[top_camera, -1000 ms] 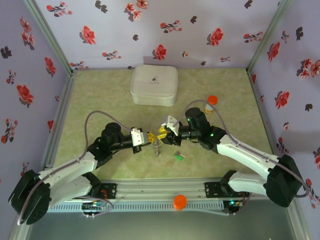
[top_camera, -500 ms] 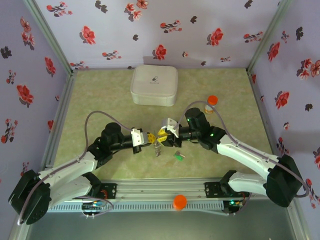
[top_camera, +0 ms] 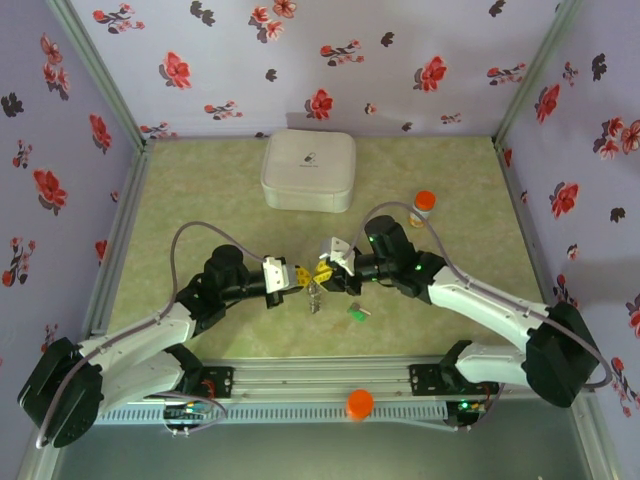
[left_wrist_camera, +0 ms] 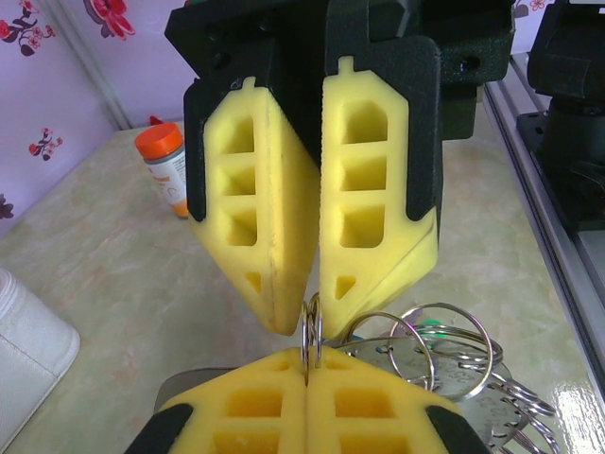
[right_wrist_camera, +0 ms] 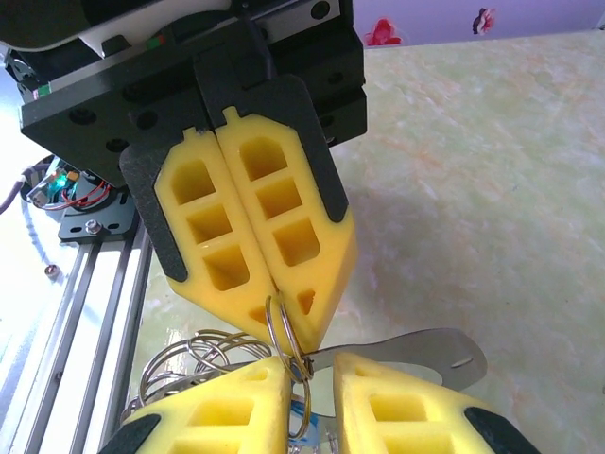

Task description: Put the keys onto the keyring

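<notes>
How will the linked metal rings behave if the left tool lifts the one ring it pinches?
Probably floppy: the linked rings are only looped through each other beside the left tool, so they should swing and shift. The pinched ring is thin, smooth wire held edge-on, so it may pivot or slip. Likely light, being mostly open loops.

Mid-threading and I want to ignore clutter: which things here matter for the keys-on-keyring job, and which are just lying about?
Job: keyring pinched in left gripper; right gripper; silver key; loose green key.
Lying about: white case; orange-capped bottle.
</notes>
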Controlling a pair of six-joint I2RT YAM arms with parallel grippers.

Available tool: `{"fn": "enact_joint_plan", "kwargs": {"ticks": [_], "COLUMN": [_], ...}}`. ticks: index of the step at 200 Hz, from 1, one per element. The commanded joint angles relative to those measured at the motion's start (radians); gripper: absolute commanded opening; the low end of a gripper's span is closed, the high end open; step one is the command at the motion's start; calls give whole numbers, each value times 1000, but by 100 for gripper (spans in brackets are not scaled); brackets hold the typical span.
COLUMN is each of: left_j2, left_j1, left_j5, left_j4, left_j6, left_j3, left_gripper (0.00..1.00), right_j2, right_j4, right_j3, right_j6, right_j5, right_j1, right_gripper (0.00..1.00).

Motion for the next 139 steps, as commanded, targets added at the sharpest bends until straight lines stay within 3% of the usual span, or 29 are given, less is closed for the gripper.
{"fn": "enact_joint_plan", "kwargs": {"ticks": [1, 26, 37, 44, 53, 66, 105, 139], "left_j2": [3, 0, -2, -5, -10, -26, -64, -65], "left_j1": [-4, -4, -5, -5, -4, -4, -4, -4], "left_j5": [40, 38, 36, 31, 18, -2, -28, -36], "left_j4": [54, 61, 62, 66, 76, 67, -92, -74], "left_j6": [-17, -17, -18, -22, -28, -26, 55, 52], "left_j3": [29, 25, 25, 22, 14, 8, 33, 38], "left_gripper": [0, 0, 0, 4, 21, 26, 25, 25], "right_j2": [23, 45, 47, 44, 37, 27, 39, 71], "right_j4": [12, -19, -36, -48, -69, -114, -353, -452], "right_j3": [40, 72, 81, 85, 92, 111, 218, 300], "right_j6": [-5, -13, -22, -30, -39, -59, -199, -237], "right_j5": [-24, -46, -47, -43, -34, 4, 193, 296], "right_j1": [1, 4, 5, 5, 4, 8, 60, 106], "right_gripper": [19, 10, 0, 0, 0, 0, 0, 0]}}
